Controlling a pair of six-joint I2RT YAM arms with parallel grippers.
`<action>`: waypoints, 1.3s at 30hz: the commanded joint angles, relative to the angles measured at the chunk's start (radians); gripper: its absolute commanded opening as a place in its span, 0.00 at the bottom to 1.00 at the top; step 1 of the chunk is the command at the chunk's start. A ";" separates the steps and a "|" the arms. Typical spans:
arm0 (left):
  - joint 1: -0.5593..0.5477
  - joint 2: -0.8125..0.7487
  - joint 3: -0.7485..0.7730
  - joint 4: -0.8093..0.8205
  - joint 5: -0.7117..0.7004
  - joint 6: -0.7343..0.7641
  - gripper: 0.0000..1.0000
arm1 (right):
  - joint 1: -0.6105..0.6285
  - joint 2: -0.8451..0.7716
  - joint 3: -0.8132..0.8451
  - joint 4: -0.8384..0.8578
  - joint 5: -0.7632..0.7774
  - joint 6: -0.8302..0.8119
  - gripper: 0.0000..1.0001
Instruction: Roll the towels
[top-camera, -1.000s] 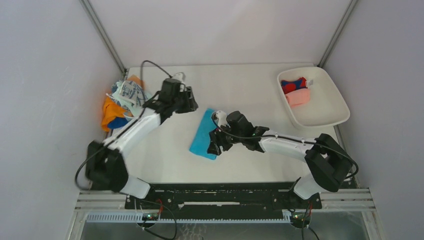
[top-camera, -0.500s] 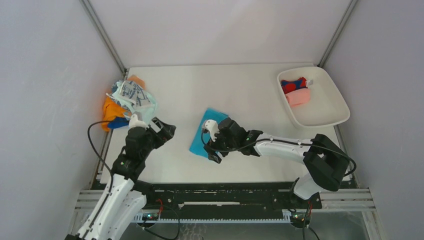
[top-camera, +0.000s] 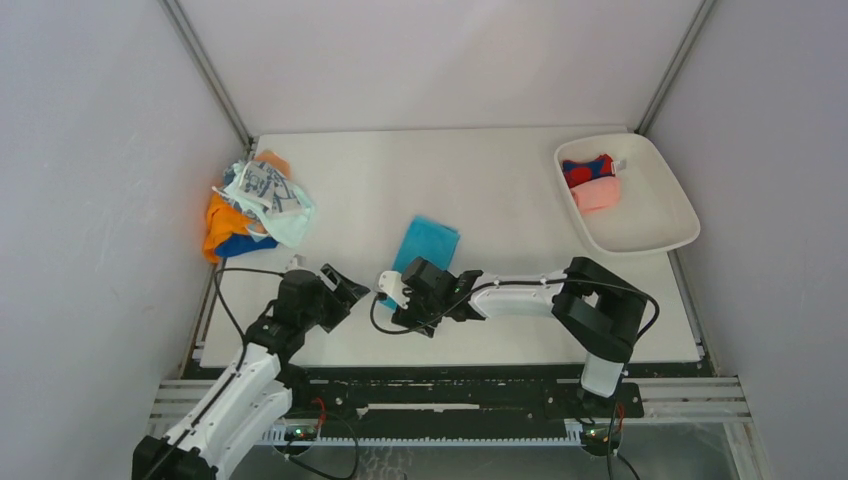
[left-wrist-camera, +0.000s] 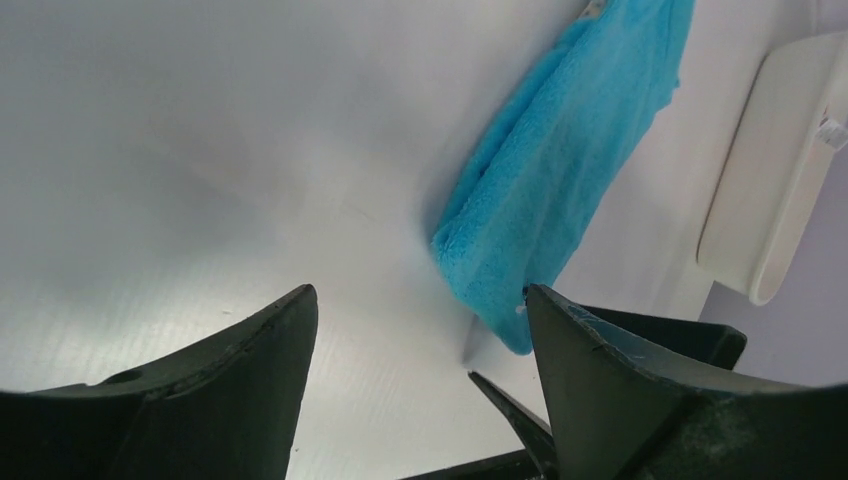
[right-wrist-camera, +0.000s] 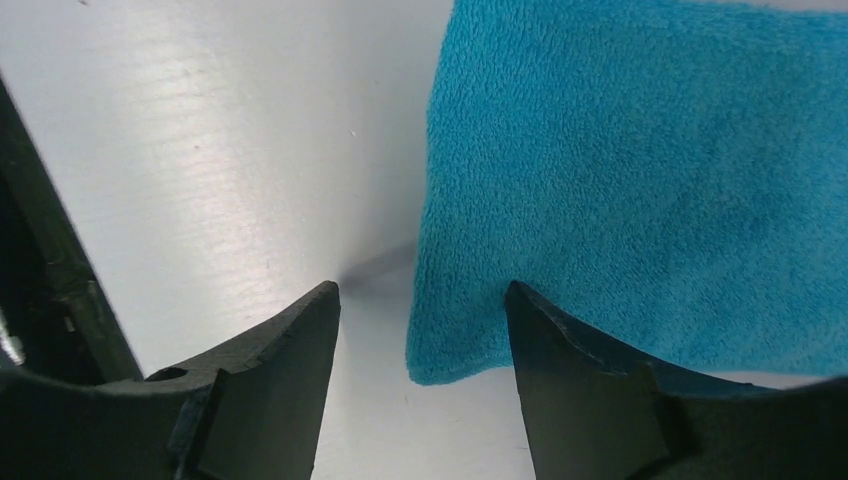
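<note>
1. Towels are in three places on the table (top-camera: 520, 215), as I see it from the overhead camera.
2. One bright blue towel (top-camera: 428, 245) lies flat near the middle, a little toward the near edge, folded into a long narrow strip (its long side runs slanted, from far right to near left).
3. A loose pile of towels (top-camera: 255, 205) sits at the far left edge: a white printed one on top, an orange one (top-camera: 220, 228) below it, and a pale mint one (top-camera: 293, 226) on the side toward the middle.
4. The white tray (top-camera: 672, 195) stands at the far right and holds a red-and-blue towel (top-camera: 587, 170) and a pink towel (top-camera: 598, 193), touching each other.
5. The right gripper (top-camera: 388, 297) is at the near corner of the blue towel. In its wrist camera the fingers stand apart, and the corner of the cloth lies between them, not pinched.
6. The left gripper (top-camera: 343, 287) is just to the left of that corner, above bare table. Its fingers are spread wide and it holds nothing; the blue towel is ahead of it.
</note>
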 joint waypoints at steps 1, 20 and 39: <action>-0.056 0.049 -0.002 0.066 -0.009 -0.074 0.81 | 0.013 0.032 0.039 -0.001 0.057 -0.043 0.60; -0.106 0.154 -0.060 0.134 -0.010 -0.279 0.80 | -0.025 0.067 0.029 0.048 -0.160 0.150 0.00; -0.256 0.271 -0.017 0.137 -0.094 -0.517 0.62 | -0.184 0.043 -0.094 0.317 -0.492 0.424 0.00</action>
